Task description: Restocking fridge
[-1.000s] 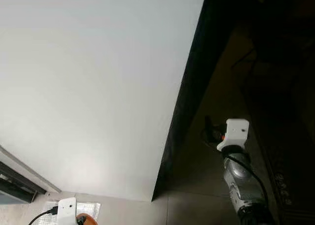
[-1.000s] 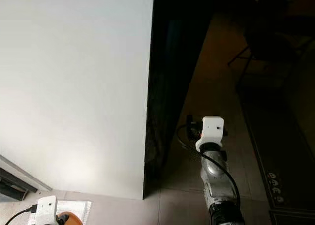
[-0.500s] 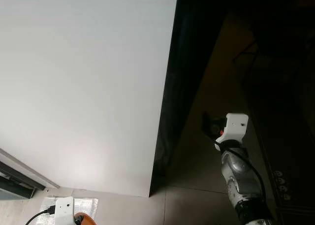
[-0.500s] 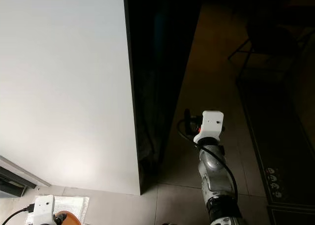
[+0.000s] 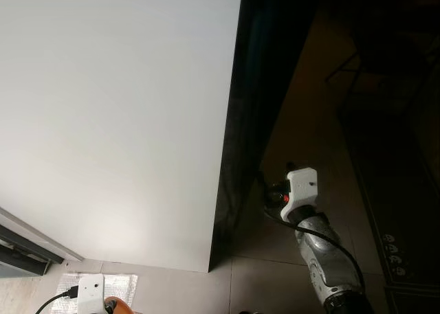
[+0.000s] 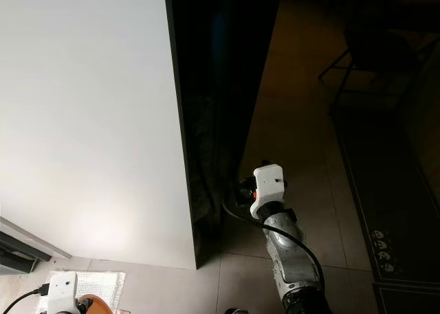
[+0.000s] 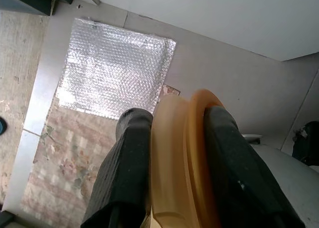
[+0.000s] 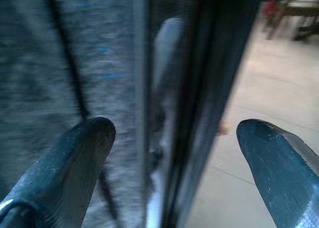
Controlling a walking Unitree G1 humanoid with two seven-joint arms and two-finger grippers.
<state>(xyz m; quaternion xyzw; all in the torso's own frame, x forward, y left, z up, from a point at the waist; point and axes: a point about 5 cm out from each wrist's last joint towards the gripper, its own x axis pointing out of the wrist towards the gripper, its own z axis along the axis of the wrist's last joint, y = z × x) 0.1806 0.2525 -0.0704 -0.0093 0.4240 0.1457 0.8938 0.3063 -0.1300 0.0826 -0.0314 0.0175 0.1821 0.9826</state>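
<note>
Down low at left, the left pincer is clamped on a round orange-yellow plastic container over the silver bubble-foil mat. Moving right: tall white fridge door, its dark vertical edge running upright between the right pincer's wide-spread fingers, nearest arm for the pull.

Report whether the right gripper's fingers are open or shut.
Open: in the right wrist view the right gripper has its two black fingers spread wide, the dark fridge edge between them.
</note>
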